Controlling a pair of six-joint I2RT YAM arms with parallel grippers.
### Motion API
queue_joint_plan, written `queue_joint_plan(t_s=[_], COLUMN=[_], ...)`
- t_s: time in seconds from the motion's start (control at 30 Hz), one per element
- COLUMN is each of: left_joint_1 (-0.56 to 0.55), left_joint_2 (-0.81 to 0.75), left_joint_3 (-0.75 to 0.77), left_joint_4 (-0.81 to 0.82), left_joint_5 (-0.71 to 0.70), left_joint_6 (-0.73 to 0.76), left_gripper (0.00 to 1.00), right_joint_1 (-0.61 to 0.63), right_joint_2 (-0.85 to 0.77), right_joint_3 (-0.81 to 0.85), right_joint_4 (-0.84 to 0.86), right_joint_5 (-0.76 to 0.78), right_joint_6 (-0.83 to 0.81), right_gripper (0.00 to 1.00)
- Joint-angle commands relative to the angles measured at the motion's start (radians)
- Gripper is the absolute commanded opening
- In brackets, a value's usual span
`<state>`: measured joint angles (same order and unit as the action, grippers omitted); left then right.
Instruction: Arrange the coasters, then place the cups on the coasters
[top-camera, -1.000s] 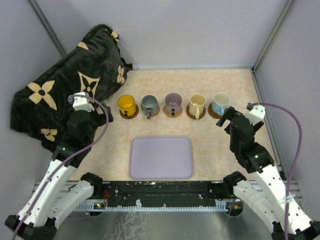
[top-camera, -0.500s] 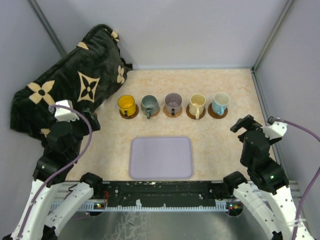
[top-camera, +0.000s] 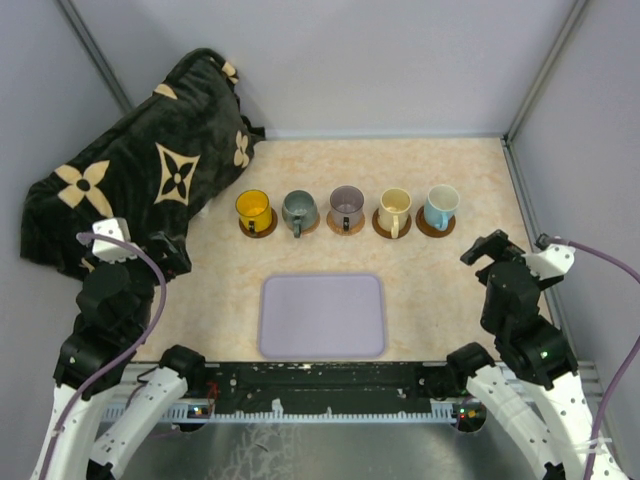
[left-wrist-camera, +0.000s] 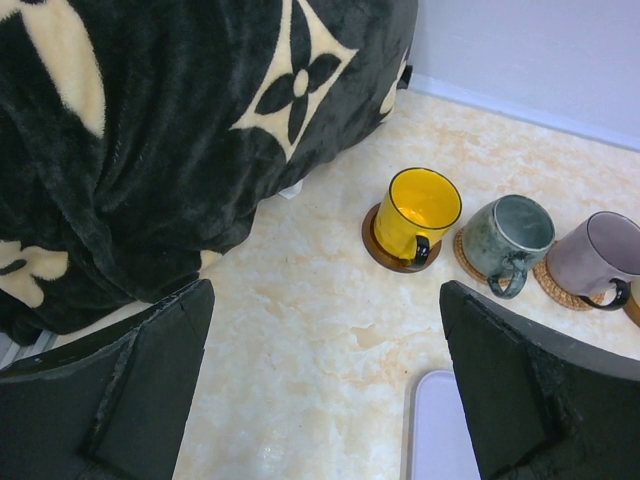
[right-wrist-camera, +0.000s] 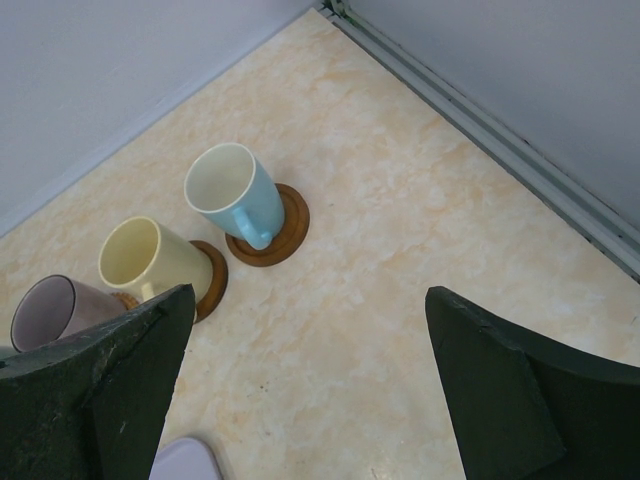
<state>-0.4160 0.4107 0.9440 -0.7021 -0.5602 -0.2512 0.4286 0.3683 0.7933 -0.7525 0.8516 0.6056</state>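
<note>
Brown coasters (right-wrist-camera: 288, 215) in a row on bench (top-camera: 420, 170), one cup (top-camera: 253, 208) upright on each: task looks done, so L tool (left-wrist-camera: 325, 300) & R tool (right-wrist-camera: 310, 292) hang released, empty.

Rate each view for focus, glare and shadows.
Top external: even, soft light, sharp throughout, no glare on the lavender tray. Left wrist: yellow cup crisp, its own fingers dark and soft-edged. Right wrist: light blue cup sharp with only a faint shadow; the fingers loom as dark blocks.
</note>
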Motion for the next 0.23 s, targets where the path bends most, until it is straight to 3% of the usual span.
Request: queue_joint_plan(t_s=[0.0, 0.2], left_joint_1=[0.005, 0.004], left_joint_2=[-0.006, -0.014], left_joint_3=[-0.014, -0.016], left_joint_4=[0.012, 0.011], left_joint_5=[-0.011, -0.038], left_joint_6=[-0.017, -0.026], left_gripper=[1.0, 1.0], right_joint_1=[-0.008, -0.009], right_joint_2=[-0.006, -0.005], right_joint_3=[0.007, 0.003], right_joint_4=[0.019, 0.018], right_joint_5=[0.02, 0.017], right_joint_6=[0.011, 0.008], right_gripper=[0.99, 0.99])
